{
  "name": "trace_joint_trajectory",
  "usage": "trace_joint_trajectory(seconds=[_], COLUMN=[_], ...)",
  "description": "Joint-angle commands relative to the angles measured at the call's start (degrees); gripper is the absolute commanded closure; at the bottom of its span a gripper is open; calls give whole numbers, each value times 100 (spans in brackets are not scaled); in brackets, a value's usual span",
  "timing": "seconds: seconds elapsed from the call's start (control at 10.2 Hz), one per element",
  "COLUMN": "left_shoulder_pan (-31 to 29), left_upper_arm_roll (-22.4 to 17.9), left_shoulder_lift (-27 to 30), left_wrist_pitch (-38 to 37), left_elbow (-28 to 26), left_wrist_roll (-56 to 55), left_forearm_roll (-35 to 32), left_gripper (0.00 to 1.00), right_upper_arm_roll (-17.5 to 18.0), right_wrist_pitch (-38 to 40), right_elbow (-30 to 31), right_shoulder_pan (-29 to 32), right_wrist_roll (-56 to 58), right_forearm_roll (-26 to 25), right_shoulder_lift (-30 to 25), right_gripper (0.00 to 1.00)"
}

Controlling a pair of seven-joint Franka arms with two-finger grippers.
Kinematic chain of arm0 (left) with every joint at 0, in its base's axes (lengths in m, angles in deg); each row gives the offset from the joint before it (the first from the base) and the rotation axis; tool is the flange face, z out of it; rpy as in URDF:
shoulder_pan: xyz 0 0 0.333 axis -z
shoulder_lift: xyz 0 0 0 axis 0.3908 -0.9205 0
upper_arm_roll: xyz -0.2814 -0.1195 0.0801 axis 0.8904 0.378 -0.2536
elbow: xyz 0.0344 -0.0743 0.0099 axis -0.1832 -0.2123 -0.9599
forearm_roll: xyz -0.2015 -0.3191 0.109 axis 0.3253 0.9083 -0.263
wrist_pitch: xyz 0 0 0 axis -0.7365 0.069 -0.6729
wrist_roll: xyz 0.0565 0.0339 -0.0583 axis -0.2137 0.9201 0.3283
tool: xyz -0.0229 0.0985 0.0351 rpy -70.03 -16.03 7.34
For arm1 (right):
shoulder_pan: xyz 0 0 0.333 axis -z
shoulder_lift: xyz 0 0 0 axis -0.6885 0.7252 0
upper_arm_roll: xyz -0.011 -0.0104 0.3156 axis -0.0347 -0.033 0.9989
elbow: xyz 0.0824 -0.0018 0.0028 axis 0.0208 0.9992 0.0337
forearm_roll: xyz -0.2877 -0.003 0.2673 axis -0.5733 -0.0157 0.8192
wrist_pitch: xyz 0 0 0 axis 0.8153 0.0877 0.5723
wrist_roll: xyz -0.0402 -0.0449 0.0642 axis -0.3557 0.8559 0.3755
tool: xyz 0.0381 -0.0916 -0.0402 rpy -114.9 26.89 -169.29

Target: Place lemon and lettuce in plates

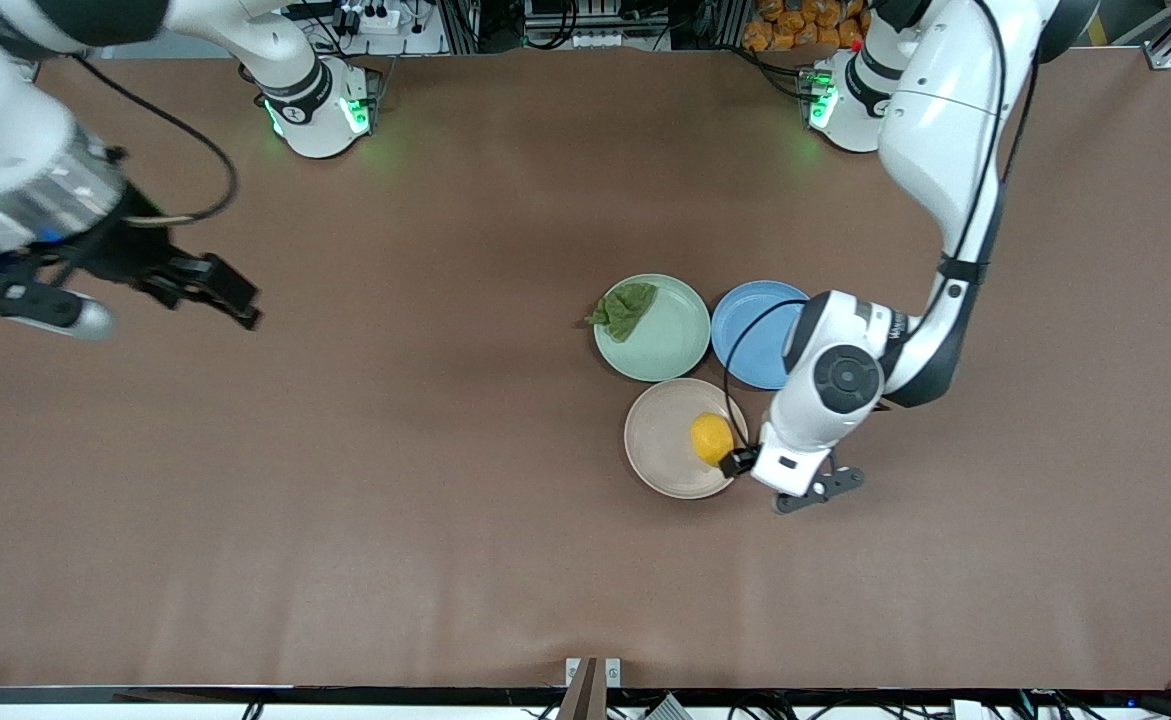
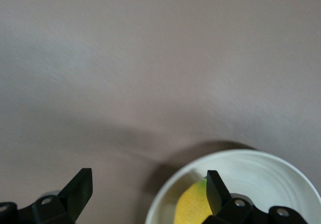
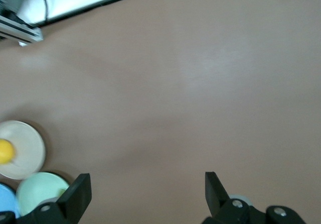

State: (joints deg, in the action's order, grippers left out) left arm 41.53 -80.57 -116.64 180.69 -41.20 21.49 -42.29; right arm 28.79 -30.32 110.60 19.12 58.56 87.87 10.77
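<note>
**Lemon and lettuce both on plates; left end effector spread wide at the beige plate's rim**

The lemon (image 1: 711,438) lies in the beige plate (image 1: 660,440), close to the rim on the side toward the left arm's end of the table (image 1: 345,520). The lettuce (image 1: 625,308) rests on the mint plate (image 1: 665,340), at its rim toward the right arm's end, with part of the leaf hanging over the edge. The blue plate (image 1: 745,335) sits just beside both and holds nothing. All 3 plates cluster near the table's middle, somewhat toward the left arm's end.

The left end effector (image 1: 745,462) is low over the beige plate's rim, its fingers spread wide, holding nothing; in the left wrist view one finger (image 2: 215,191) stands right next to the lemon (image 2: 193,206), the other (image 2: 75,191) over bare table. The right end effector (image 1: 220,290), also wide and holding nothing, is moving fast, high over the table near the right arm's edge.

The task looks essentially done. The likely risks come from the withdrawal: a finger so close to the lemon could nudge it, and a round fruit near the rim may roll off the shallow plate. A low sideways sweep could also shove the beige plate into its neighbours. The overhanging lettuce might slip onto the table if its plate is jolted.
</note>
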Motion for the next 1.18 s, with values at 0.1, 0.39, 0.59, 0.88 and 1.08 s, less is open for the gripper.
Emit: trace_joint_trajectory(seconds=[0.1,0.39,0.59,0.88,1.08], left_shoulder_pan=[-533,-937,-1070,-1430,-1501], left_upper_arm_roll=[32,67,76,85,94], left_shoulder_lift=[177,388,537,1230,1853], left_wrist_pitch=[-1,-10,-10,-1,-1], left_elbow=[-179,-521,-758,-1592,-2295], left_wrist_roll=[851,1319,1582,2223,2391], left_forearm_roll=[-130,-130,-121,-95,-86], left_gripper=[0,0,0,0,0], right_upper_arm_roll=[-793,-1156,-282,162,774], right_wrist_pitch=[422,652,695,635,590], right_elbow=[106,185,212,509,537], right_shoulder_pan=[-21,249,1239,1824,2331], right_wrist_roll=[1685,2646,2779,2797,2780], right_forearm_roll=[-33,37,55,20,-6], right_shoulder_lift=[-310,-433,-468,-643,-715], right_gripper=[0,0,0,0,0])
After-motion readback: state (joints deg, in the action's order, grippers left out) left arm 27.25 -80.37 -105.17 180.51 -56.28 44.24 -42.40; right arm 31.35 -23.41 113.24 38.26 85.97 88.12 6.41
